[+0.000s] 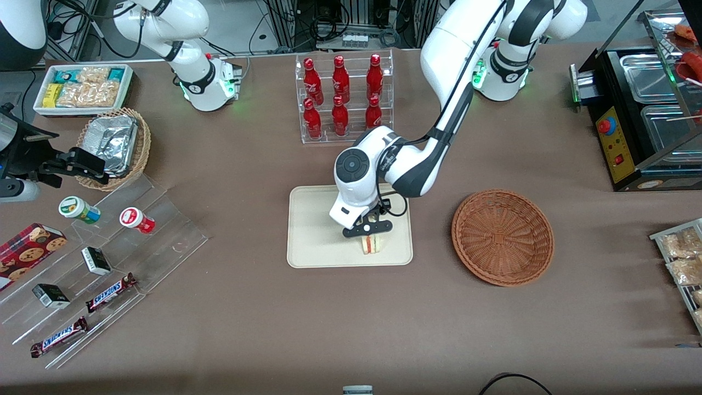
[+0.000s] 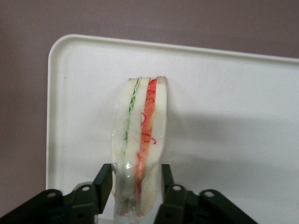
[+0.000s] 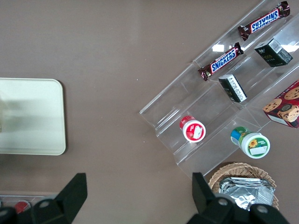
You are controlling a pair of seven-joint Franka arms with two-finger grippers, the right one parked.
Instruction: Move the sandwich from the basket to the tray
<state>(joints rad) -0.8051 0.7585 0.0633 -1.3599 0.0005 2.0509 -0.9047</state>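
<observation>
Gripper [image 1: 368, 232]: low over the tray, fingers [image 2: 103, 183] pinching the sandwich's sides
Sandwich [image 2: 140, 140]: standing on edge on the tray [image 1: 312, 230]
Basket [image 1: 502, 237]: beside the tray, toward the working arm's end

The only legible text is "SNICKERS", printed on two chocolate bars lying on the clear acrylic display steps: one bar [image 1: 111, 292] and the other [image 1: 59, 337] at the lower left of the front view. Other labels are unreadable.

The gripper [image 1: 369, 237] carries no readable marking.
</observation>
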